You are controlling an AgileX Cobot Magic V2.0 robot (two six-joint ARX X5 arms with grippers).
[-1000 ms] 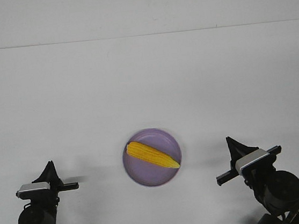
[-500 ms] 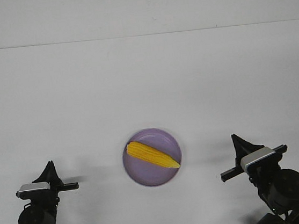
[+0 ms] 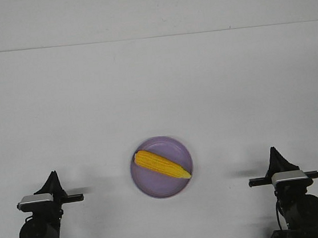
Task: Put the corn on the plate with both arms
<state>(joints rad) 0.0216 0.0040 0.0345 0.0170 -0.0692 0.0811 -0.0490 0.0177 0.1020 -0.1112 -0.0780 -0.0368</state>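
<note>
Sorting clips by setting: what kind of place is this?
Probably a robot lab tabletop: a bare white table, two arms' end effectors, and just a corn on a plate.

A wide white table stretches open from its far edge down to the plate, with a clear run across its whole breadth. The lavender plate, set near the front centre, carries a corn cob lying diagonally across it, the only raised object in the middle ground. Open lanes of bare surface flank the plate on both sides, separating it well from the left gripper and the right gripper, each low at a front corner, pointing away over the table.
</note>
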